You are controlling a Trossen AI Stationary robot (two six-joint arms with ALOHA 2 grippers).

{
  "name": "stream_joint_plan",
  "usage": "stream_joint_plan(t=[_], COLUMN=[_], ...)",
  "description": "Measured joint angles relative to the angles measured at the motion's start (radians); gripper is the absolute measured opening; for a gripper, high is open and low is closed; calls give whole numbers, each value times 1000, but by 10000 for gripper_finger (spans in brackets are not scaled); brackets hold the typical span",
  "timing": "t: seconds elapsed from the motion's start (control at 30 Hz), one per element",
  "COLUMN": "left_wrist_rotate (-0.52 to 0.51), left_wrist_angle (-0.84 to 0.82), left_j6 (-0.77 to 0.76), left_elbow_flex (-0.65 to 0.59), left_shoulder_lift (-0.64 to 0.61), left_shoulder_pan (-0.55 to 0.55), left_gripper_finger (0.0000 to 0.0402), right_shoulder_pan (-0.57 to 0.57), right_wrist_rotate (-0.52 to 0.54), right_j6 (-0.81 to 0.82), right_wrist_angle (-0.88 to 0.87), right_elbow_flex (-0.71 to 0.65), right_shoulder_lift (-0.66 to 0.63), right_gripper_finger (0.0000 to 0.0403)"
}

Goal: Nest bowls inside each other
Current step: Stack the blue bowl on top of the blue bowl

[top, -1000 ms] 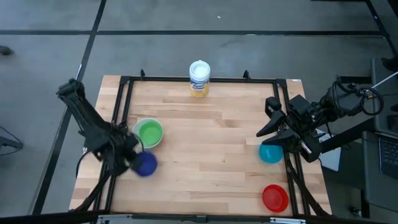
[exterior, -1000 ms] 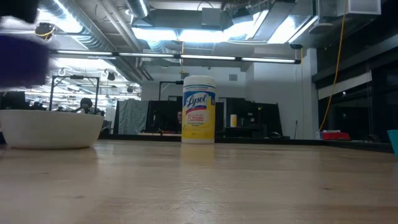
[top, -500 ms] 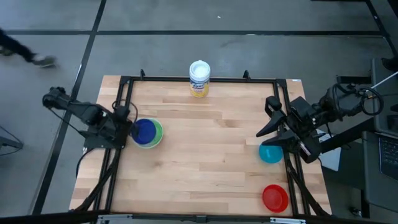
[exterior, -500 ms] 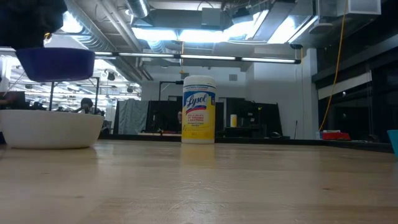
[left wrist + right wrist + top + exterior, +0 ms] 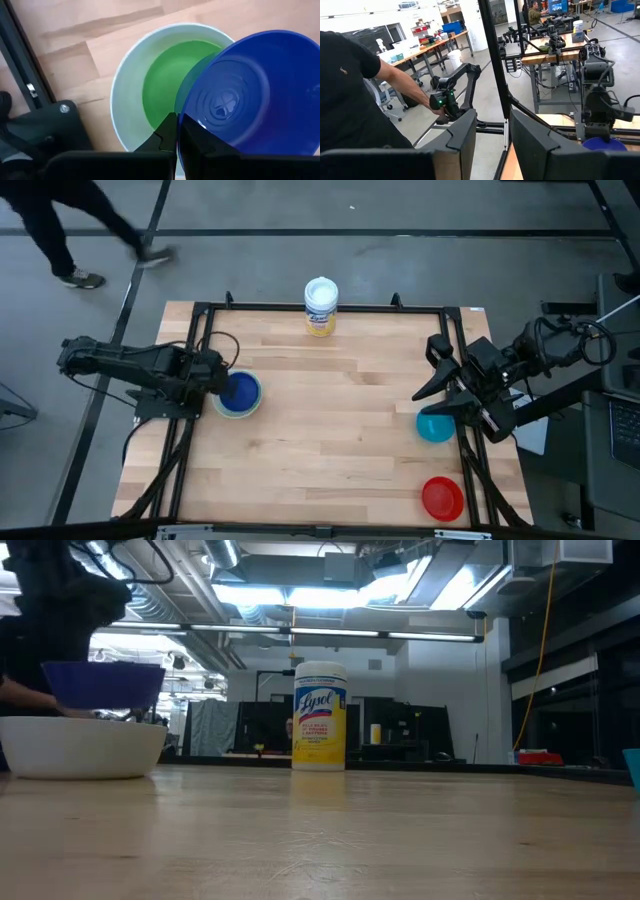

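Observation:
A blue bowl hangs just over a white bowl that has a green bowl nested in it, at the table's left. My left gripper is shut on the blue bowl. A teal bowl and a red bowl rest on their bases at the table's right. My right gripper stands open and raised above the right edge, over the teal bowl, with nothing between its fingers. My left gripper pinches the blue bowl's rim on the side toward the table's left edge, one finger outside the wall and one finger inside. The fingers slant down from the left. The bowl hangs mouth up and about level, over the white bowl.
A tall yellow canister with a white lid stands at the far edge's middle. A black frame runs along the table's sides. A person walks past the far left corner, and another person stands beyond the table.
My left gripper has swung from the near left part of the table toward the far edge, staying shut on the blue bowl, and has rolled a little. The blue bowl has travelled from beside the white bowl to above it and now covers the green bowl.

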Motion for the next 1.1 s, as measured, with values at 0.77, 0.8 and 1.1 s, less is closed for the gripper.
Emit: stream_joint_plan(t=[0.77, 0.8, 1.1], left_wrist_rotate=[187, 187, 64], left_wrist_angle=[117, 123, 132], left_j6=[299, 300, 362], left_elbow_flex=[-78, -87, -6], left_shoulder_lift=[133, 135, 106], left_shoulder_pan=[286, 289, 298], left_gripper_finger=[9, 14, 96], right_shoulder_pan=[0, 0, 0], right_wrist_rotate=[-22, -22, -22], right_j6=[-22, -22, 1], right_wrist_angle=[1, 1, 6], right_elbow_flex=[0, 0, 0], right_shoulder_lift=[0, 0, 0], right_gripper_finger=[123, 123, 123])
